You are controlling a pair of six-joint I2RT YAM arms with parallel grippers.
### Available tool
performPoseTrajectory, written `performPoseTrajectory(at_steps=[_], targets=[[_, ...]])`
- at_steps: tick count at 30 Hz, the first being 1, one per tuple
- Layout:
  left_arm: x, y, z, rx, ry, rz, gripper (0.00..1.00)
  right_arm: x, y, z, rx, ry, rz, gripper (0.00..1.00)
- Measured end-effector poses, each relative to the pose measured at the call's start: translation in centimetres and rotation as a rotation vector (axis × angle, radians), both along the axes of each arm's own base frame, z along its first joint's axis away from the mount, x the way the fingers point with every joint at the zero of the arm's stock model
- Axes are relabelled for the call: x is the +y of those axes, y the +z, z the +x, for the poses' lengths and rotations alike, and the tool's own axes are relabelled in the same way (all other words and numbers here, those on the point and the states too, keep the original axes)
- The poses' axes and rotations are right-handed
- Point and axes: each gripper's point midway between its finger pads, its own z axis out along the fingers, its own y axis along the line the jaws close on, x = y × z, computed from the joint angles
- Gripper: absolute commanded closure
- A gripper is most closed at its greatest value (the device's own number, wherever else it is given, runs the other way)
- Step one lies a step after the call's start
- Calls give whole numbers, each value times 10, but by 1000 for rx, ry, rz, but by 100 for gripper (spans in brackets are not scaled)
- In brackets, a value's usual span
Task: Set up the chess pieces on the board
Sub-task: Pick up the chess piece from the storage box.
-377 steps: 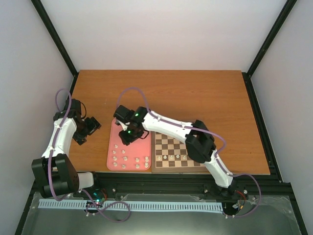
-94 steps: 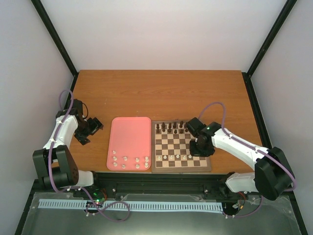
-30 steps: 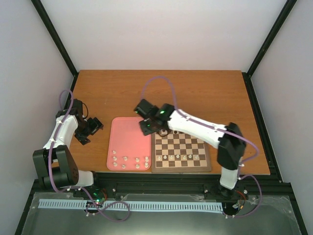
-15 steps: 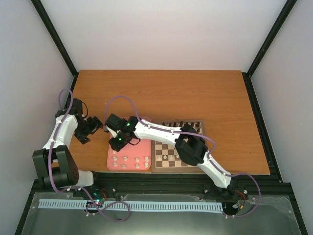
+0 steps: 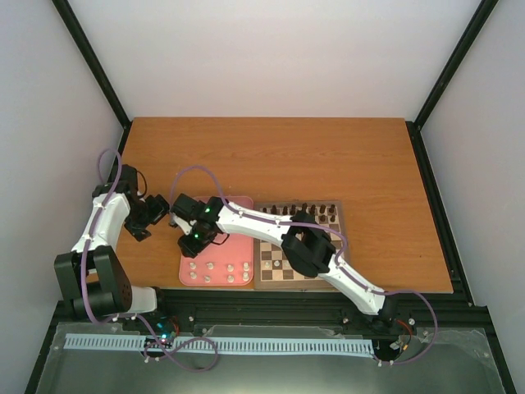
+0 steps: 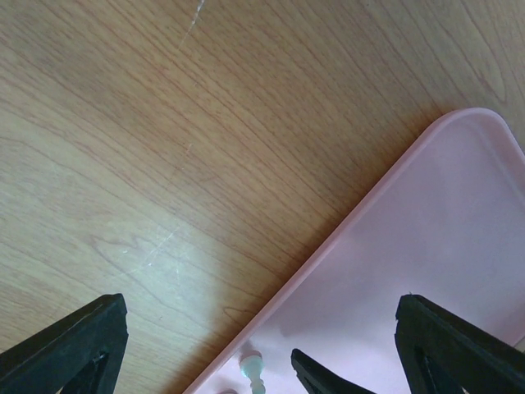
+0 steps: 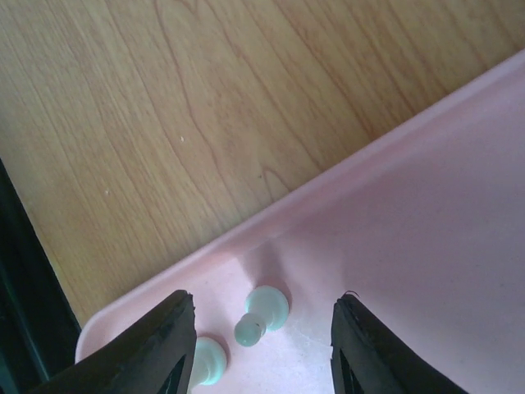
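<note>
My right gripper [image 5: 195, 239] reaches across to the left part of the pink tray [image 5: 236, 246]. It is open and low over a small white pawn [image 7: 264, 315] that stands between its fingers, untouched. A second white piece [image 7: 206, 361] stands beside the left finger [image 7: 168, 349]. Several white pieces [image 5: 211, 267] stand in two rows at the tray's near end. The board [image 5: 269, 245] lies right of the tray, with dark pieces [image 5: 308, 210] on its far row and a few white ones [image 5: 276, 264] near its front. My left gripper [image 5: 152, 212] is open and empty, left of the tray.
The right arm's elbow [image 5: 308, 250] hangs over the board and hides part of it. In the left wrist view the tray's rim [image 6: 361, 222] runs diagonally, with one white piece [image 6: 250, 365] and the tip of the right gripper's finger [image 6: 324, 382] at the bottom.
My right arm has swung left from the board's far left corner across the tray, and the gripper now sits low over the tray's left side. The left arm has stayed put.
</note>
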Motion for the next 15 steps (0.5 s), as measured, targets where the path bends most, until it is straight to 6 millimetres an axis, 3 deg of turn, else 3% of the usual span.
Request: performPoseTrajectory(at_steps=[15], targets=[[0,-3,0,13,0,-1,0,-2,-11,-2,24,3,-28,69]])
